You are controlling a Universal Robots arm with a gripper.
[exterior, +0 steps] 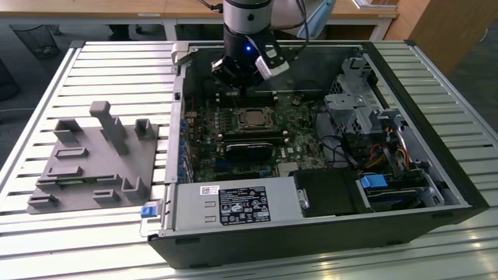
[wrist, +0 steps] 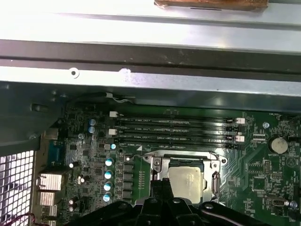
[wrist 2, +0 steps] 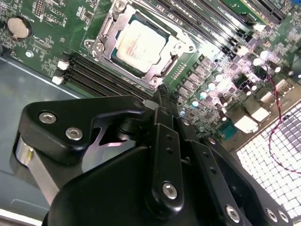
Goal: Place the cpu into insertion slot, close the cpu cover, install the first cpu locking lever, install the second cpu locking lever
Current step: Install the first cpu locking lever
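The cpu (wrist 2: 140,43) lies flat within the cpu cover (wrist 2: 111,36).

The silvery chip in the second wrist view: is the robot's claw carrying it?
No, the cpu lies flat on the green motherboard inside the cpu cover frame, clear of the gripper.

The arm (exterior: 247,17) hangs vertical, its wrist (exterior: 249,49) showing a blue light and pointing straight down. Below it, the black jaws sit drawn together, tips touching, seen in both wrist views.
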